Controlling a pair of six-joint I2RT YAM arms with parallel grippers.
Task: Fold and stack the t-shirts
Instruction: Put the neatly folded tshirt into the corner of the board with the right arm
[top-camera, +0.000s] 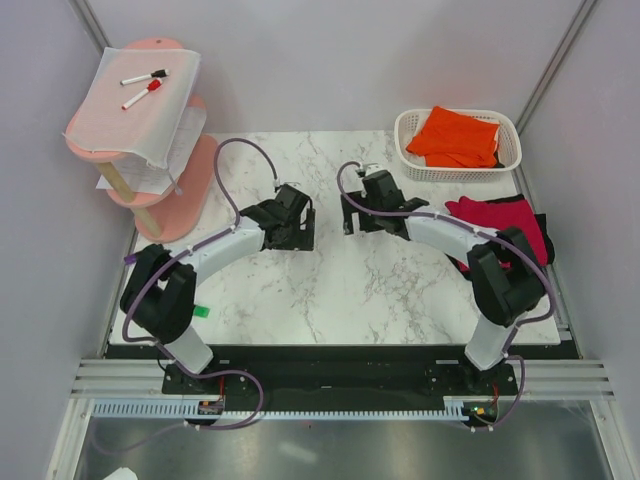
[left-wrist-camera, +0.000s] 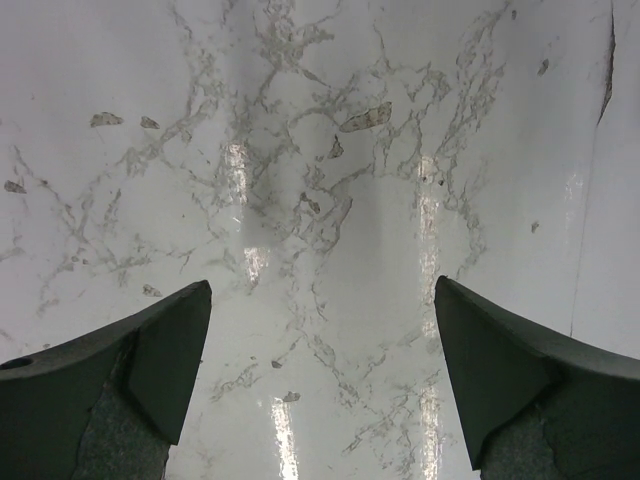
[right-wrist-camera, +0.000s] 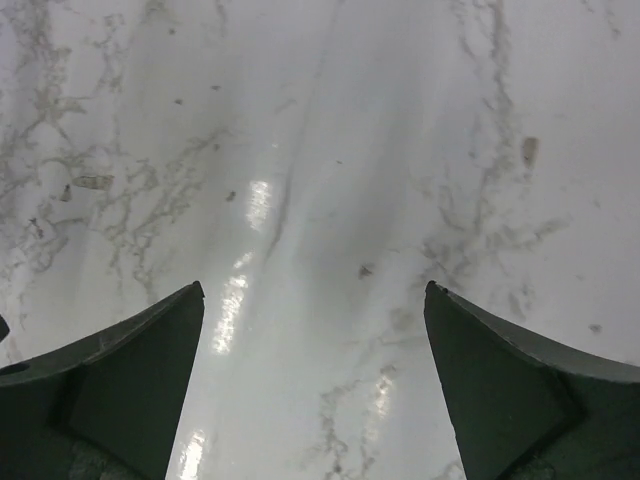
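Observation:
A bright orange t-shirt lies crumpled in a white basket at the back right. A crimson red t-shirt lies on top of a black t-shirt at the table's right edge, partly hidden behind my right arm. My left gripper hovers over the middle of the marble table, open and empty; its wrist view shows only bare marble between the jaws. My right gripper is beside it, open and empty, also over bare marble.
A pink tiered stand at the back left carries a white sheet with two marker pens. A small green tag lies near the table's front left. Grey walls enclose the table.

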